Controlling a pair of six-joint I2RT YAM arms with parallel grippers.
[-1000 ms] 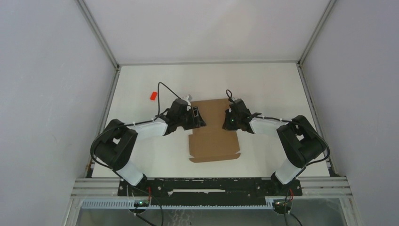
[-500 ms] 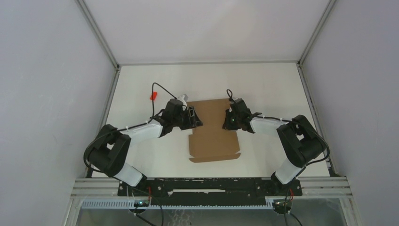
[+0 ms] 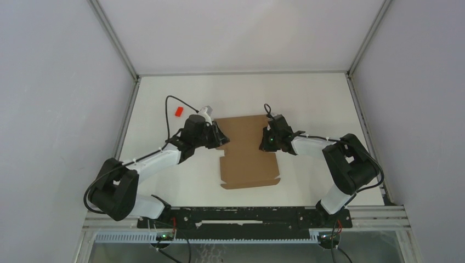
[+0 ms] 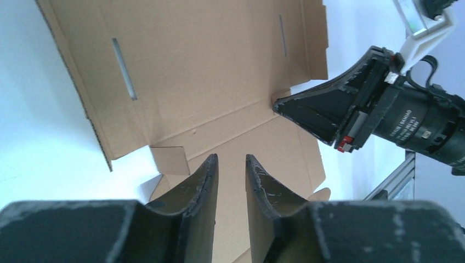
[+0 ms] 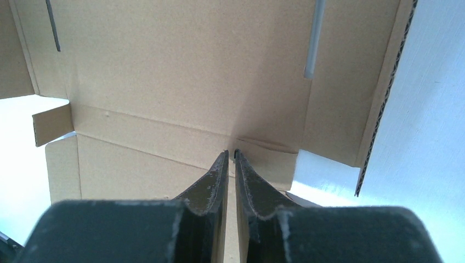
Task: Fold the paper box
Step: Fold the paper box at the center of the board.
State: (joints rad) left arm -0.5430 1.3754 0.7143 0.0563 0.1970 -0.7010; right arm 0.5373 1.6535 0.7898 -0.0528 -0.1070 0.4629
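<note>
Cardboard lies flat and unfolded; the paper box (image 3: pixel 249 159) is a die-cut sheet spread on the table (image 3: pixel 307 98), its creases, slits and side tabs all face up and no panel raised yet. Against the view a second ago, the left gripper (image 3: pixel 219 138) has risen a little but still sits at the box's left edge, by the notch where a small tab juts out; its jaws, wide a moment back, have drawn in to a narrow gap with nothing between them (image 4: pixel 230 160), only board showing beneath. The right gripper (image 3: pixel 267 144) has not moved from the box's right edge; its fingers are all but together (image 5: pixel 231 154), tips down on the crease beside the right-hand tab; whether they nip a thin edge of board there is hard to tell. A small red block (image 3: pixel 179 111) lies off the box's far-left corner, well apart. Judging by this, both arms are now posted at opposite side notches, and the first fold of the side flaps looks ready to begin.
</note>
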